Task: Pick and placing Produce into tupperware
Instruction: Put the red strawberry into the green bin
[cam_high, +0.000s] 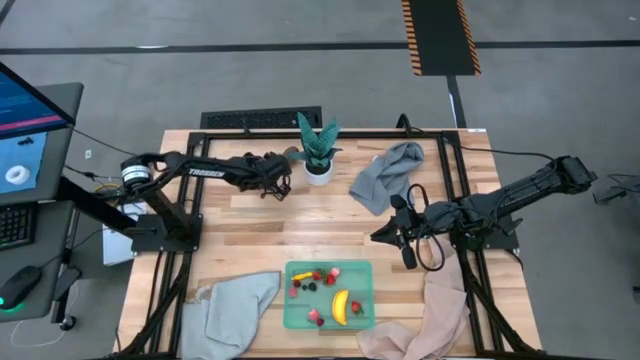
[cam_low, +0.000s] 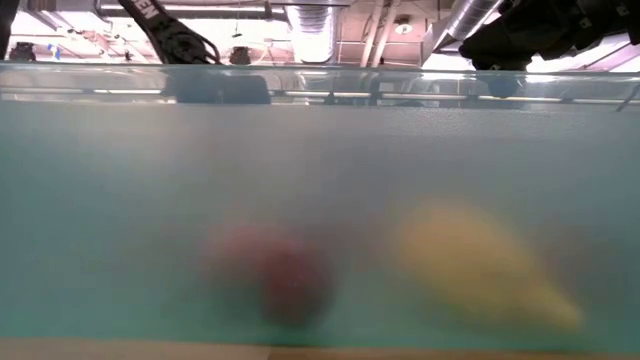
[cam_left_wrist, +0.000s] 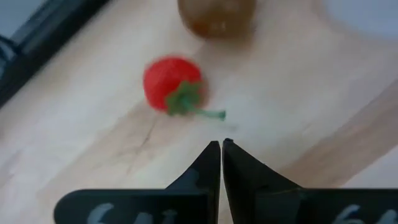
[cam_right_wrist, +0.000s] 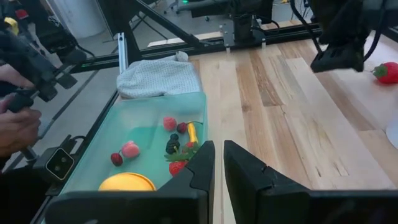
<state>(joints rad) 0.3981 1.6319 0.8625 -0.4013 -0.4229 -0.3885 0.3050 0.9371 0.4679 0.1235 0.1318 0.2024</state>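
Observation:
The mint-green tupperware (cam_high: 328, 295) sits near the table's near edge. It holds a yellow banana (cam_high: 341, 306), red strawberries and dark berries, which also show in the tupperware (cam_right_wrist: 149, 134) in the right wrist view. The low view looks through the tupperware's wall (cam_low: 320, 200) at a blurred red piece and the banana (cam_low: 480, 265). My left gripper (cam_left_wrist: 221, 146) is shut and hovers by the potted plant. A red strawberry (cam_left_wrist: 171, 84) and a brown round piece (cam_left_wrist: 214, 15) lie on the wood just ahead of it. My right gripper (cam_right_wrist: 219, 152) is slightly open and sits right of the table's middle, pointing toward the tupperware.
A green plant in a white pot (cam_high: 318, 150) stands at the far side, right beside my left gripper (cam_high: 277, 178). A grey cloth (cam_high: 388, 175) lies far right, and two more cloths (cam_high: 235, 310) (cam_high: 430, 320) flank the tupperware. A person's hand (cam_right_wrist: 15, 127) shows beyond the table.

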